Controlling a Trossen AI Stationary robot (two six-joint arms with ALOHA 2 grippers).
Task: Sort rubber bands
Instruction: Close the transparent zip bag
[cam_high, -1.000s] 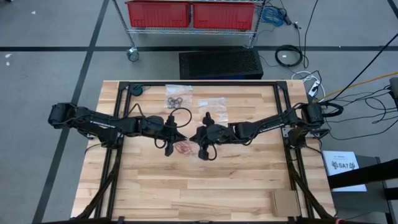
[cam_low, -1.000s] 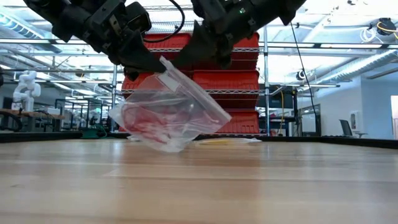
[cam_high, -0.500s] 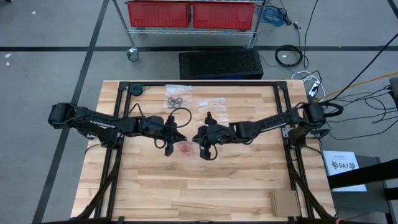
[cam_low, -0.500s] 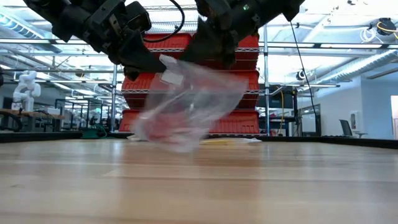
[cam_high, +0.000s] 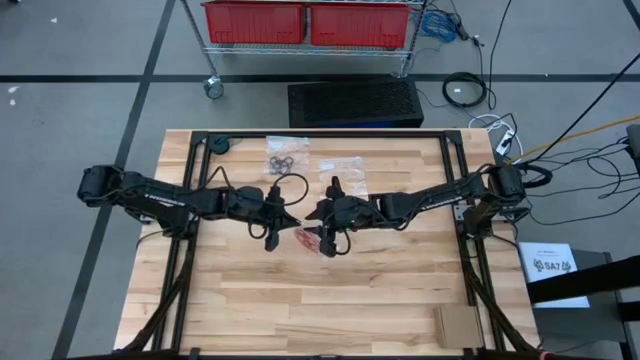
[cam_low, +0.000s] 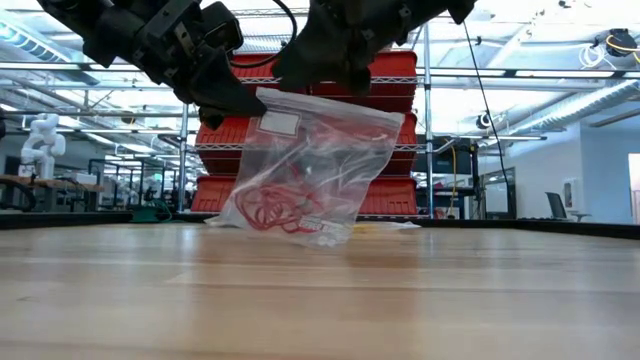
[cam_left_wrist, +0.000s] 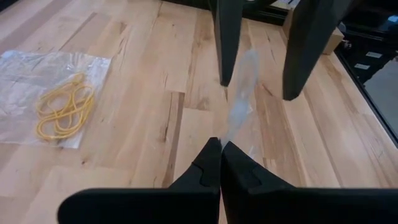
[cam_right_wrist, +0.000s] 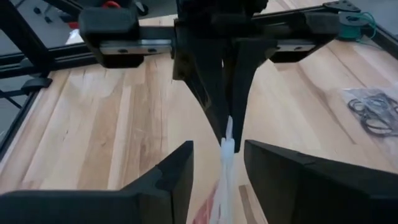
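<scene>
Left gripper (cam_low: 243, 103) pinching bag (cam_low: 300, 170) of red bands (cam_low: 275, 208), blank white label (cam_low: 279, 124), right gripper (cam_right_wrist: 219, 163) parted around bag edge.

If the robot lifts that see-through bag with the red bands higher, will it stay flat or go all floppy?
Probably floppy: the bag hangs crumpled from the shut left gripper. Likely light, since one pinched corner holds it. The red bands have slumped to the bottom and would probably slide about.
</scene>
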